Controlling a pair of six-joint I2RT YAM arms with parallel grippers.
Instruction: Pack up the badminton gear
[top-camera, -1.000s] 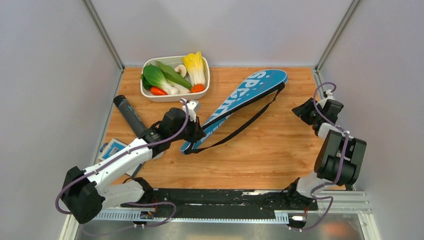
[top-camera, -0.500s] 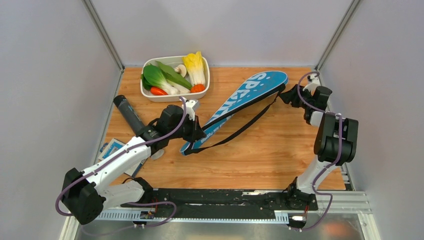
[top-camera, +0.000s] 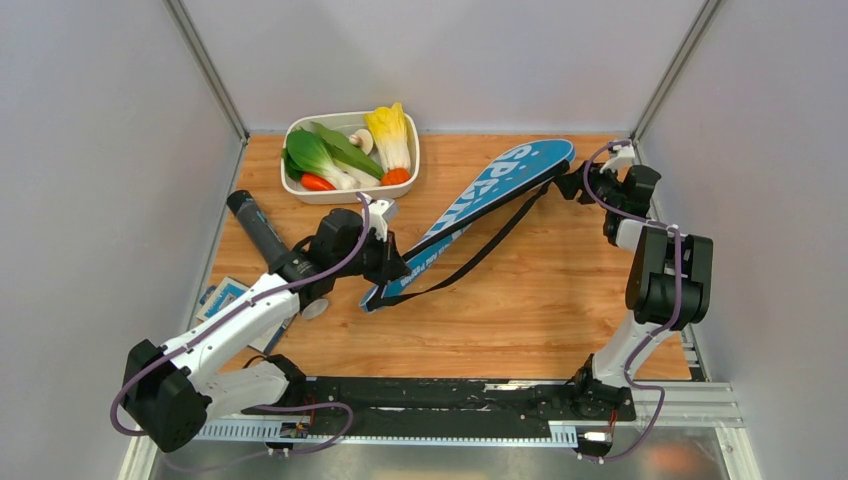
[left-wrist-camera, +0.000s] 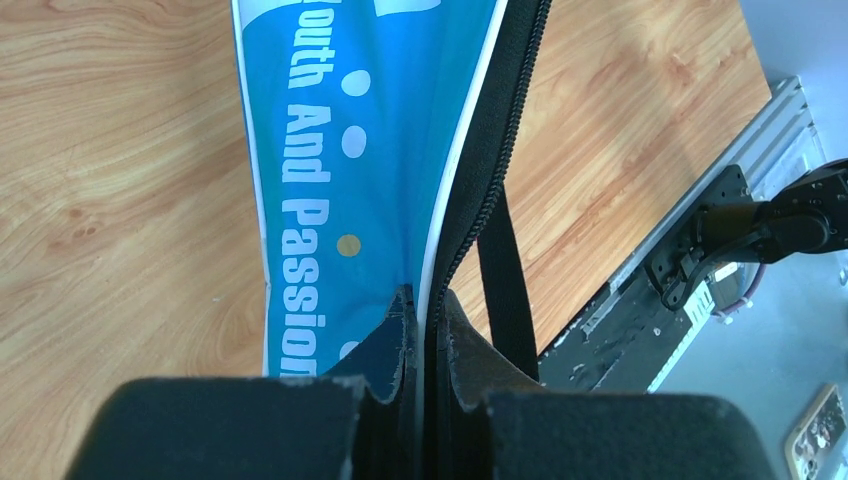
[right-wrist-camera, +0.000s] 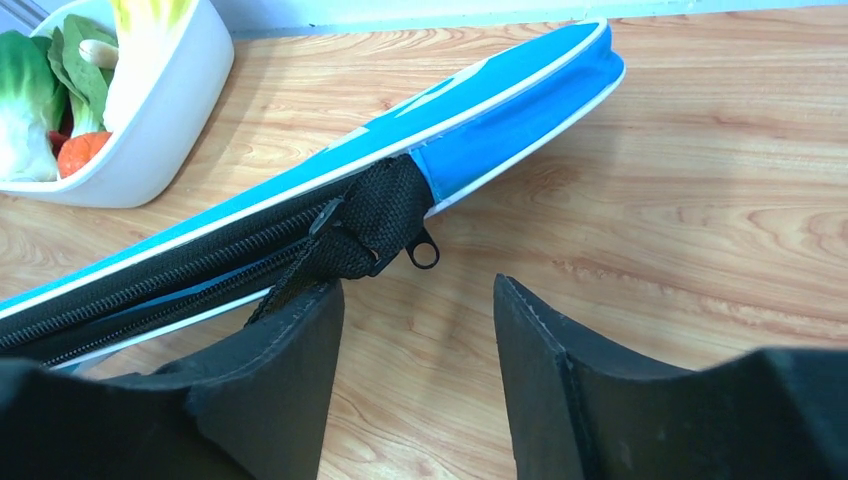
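The left gripper is clamped on the narrow end of the cover. The right gripper, jaws apart, hovers beside its zipper pull. This looks like the zipping step; next, close squarely on that pull.

The left arm and right arm share white shells, bulky black joints, a looping purple cable each, and thick matte-black fingers with rough edges.
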